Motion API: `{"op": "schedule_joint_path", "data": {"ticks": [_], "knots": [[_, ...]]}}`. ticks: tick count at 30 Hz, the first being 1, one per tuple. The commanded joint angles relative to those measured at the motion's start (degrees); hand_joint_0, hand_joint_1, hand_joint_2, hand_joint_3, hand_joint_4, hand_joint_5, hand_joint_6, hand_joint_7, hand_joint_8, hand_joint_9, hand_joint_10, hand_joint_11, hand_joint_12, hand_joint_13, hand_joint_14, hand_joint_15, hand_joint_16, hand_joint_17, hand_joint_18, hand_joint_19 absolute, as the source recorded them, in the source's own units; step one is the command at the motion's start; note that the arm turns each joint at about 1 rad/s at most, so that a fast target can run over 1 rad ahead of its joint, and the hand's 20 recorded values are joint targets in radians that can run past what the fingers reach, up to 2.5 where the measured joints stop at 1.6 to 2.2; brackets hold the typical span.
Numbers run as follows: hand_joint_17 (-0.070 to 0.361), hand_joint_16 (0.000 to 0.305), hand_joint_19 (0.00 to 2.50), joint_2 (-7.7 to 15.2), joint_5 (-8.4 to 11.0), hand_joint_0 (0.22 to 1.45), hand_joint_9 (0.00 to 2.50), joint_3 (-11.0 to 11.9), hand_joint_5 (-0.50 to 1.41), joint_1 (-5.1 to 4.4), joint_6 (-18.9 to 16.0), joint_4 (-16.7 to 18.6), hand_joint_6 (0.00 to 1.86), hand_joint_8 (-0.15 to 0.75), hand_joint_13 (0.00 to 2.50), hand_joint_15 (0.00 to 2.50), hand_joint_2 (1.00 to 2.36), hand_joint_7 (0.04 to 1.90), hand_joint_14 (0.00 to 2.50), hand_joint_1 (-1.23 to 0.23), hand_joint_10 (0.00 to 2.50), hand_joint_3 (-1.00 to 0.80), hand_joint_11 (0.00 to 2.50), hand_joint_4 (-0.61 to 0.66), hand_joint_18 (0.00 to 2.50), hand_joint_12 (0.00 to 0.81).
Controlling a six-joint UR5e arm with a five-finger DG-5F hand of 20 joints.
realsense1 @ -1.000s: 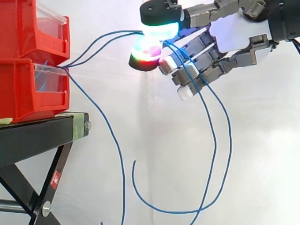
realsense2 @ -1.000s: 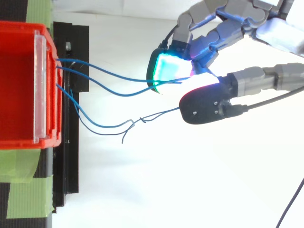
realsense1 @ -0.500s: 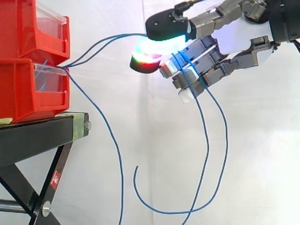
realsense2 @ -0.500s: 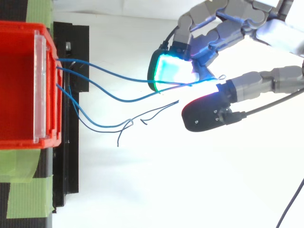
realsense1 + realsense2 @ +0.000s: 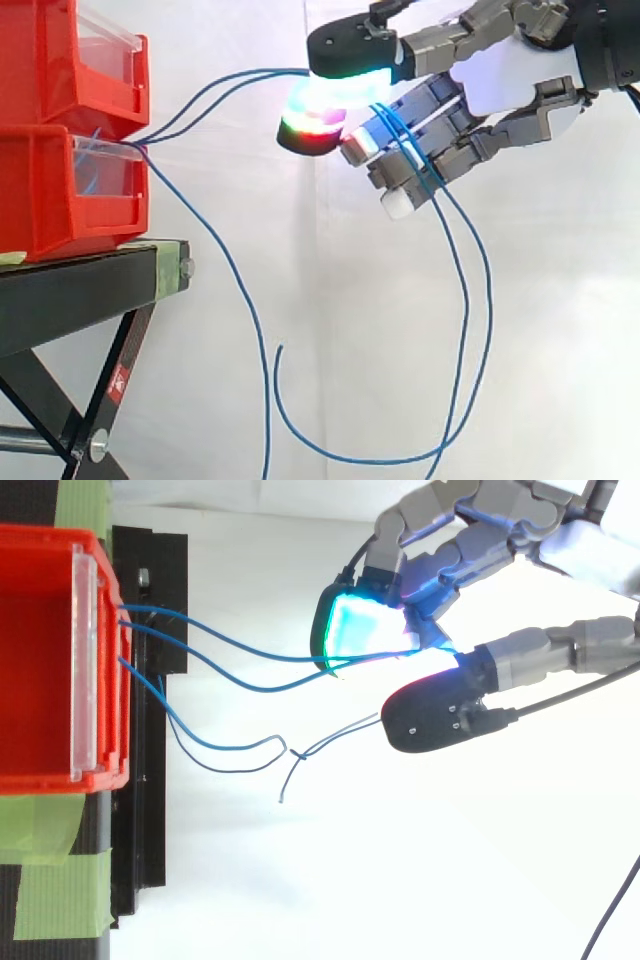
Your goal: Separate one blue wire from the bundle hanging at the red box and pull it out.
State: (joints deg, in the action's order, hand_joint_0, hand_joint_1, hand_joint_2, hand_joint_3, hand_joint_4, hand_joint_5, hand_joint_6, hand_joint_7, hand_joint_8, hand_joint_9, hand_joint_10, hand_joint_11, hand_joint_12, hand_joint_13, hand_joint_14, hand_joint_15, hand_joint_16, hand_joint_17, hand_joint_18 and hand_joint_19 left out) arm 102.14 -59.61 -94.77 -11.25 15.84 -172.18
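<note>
Plainly, the hand [image 5: 510,80] is closed in a pinch. Its glowing pads [image 5: 320,128] meet on blue wire well out from the stand, and the slack beyond the pinch drapes over the curled fingers and hangs in long loops. From above, two strands [image 5: 230,658] rather than one appear to run into that pinch, lying close together. I judge the separating unfinished: the grip should shed one strand, perhaps by rolling the pads, before any firm pull. The pull then wants to go level and straight away from the box front, slowly, so the neighbour is not dragged along. Farther back, the loose wires [image 5: 215,748] sag below the taut pair and cross each other near their free ends, a likely snag. All of them emerge at the front edge of the lower red box [image 5: 50,195], which sits at the edge of the black stand [image 5: 80,285] before the white curtain [image 5: 560,350].
</note>
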Motion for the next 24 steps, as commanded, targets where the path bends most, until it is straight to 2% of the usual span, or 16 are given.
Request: {"op": "schedule_joint_path", "data": {"ticks": [1,11,24], "knots": [[0.111,0.049,0.7,0.08,0.02,0.63,0.76,0.03,-0.24,0.0,-0.11,0.0,0.93,0.304,0.8,1.5,1.01,0.86,0.28,-0.71,0.01,-0.39,1.43,0.09,0.73,0.415],[0.113,0.05,0.74,-0.01,0.02,0.57,0.75,0.03,-0.24,-0.09,-0.11,0.0,0.92,0.312,0.76,1.46,1.01,0.89,0.34,-0.65,0.01,-0.39,1.43,0.11,0.7,0.419],[0.115,0.051,0.74,-0.01,0.02,0.55,0.73,0.03,-0.24,-0.09,-0.11,0.0,0.92,0.32,0.74,1.45,1.01,0.89,0.33,-0.67,0.01,-0.38,1.41,0.12,0.68,0.422]]}}
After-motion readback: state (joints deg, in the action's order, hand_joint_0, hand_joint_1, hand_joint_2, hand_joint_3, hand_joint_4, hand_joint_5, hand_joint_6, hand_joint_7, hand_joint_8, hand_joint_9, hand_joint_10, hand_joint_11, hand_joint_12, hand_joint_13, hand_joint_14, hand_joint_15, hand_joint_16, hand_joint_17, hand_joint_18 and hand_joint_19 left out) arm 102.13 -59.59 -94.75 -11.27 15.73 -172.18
